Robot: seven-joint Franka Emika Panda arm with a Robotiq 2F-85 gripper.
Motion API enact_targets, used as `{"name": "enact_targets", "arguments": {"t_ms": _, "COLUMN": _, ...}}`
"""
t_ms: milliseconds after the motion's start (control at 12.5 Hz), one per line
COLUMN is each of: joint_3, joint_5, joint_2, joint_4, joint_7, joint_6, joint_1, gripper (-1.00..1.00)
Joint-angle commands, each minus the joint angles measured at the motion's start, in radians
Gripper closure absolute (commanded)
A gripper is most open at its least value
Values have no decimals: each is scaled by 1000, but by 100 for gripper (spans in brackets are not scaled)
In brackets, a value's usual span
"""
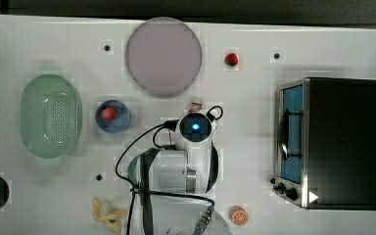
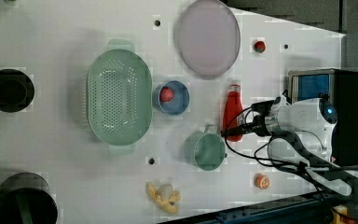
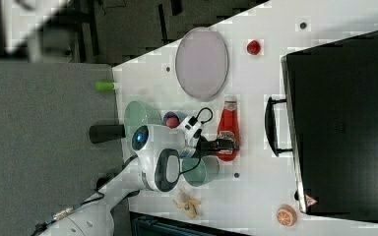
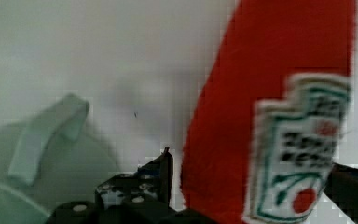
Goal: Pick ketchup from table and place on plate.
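red ketchup [image 4: 242,116] base hidden between end effector [image 4: 251,186].

Jaws astride the ketchup [image 4: 270,116] base.

A robot test bench in a lab, dressed as a play kitchen. A white desk [image 1: 54,44] with small dark bolt holes [image 1: 107,48] stands on grey floor [image 3: 39,128], and a cabled robot arm [image 2: 307,116] is mounted at its edge. On the desk lie toy kitchen goods: a green strainer basket [image 2: 119,95], a blue bowl [image 2: 175,98], a lilac plate [image 1: 163,56], a toy strawberry [image 1: 231,59], an orange slice [image 1: 239,215], and a small black oven [image 1: 342,142] with knobs.
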Motion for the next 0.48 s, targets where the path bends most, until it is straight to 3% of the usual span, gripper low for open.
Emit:
{"name": "enact_targets", "arguments": {"t_ms": 80, "joint_3": -2, "joint_5": -6, "joint_2": 21, "joint_4": 25, "joint_7": -37, "joint_6": 66, "joint_1": -6, "gripper": -100}}
{"name": "enact_targets", "arguments": {"t_ms": 160, "joint_3": -2, "joint_5": -6, "joint_2": 37, "joint_4": 26, "joint_7": -37, "joint_6": 75, "joint_1": -6, "gripper": -91}}
{"name": "enact_targets", "arguments": {"t_ms": 320, "joint_3": -3, "joint_5": -6, "joint_2": 49, "joint_4": 29, "joint_7": -37, "joint_6": 83, "joint_1": -6, "gripper": -43}}
{"name": "enact_targets", "arguments": {"t_ms": 480, "joint_3": -2, "joint_5": -6, "joint_2": 29, "joint_4": 27, "joint_7": -36, "joint_6": 80, "joint_1": -5, "gripper": -32}}
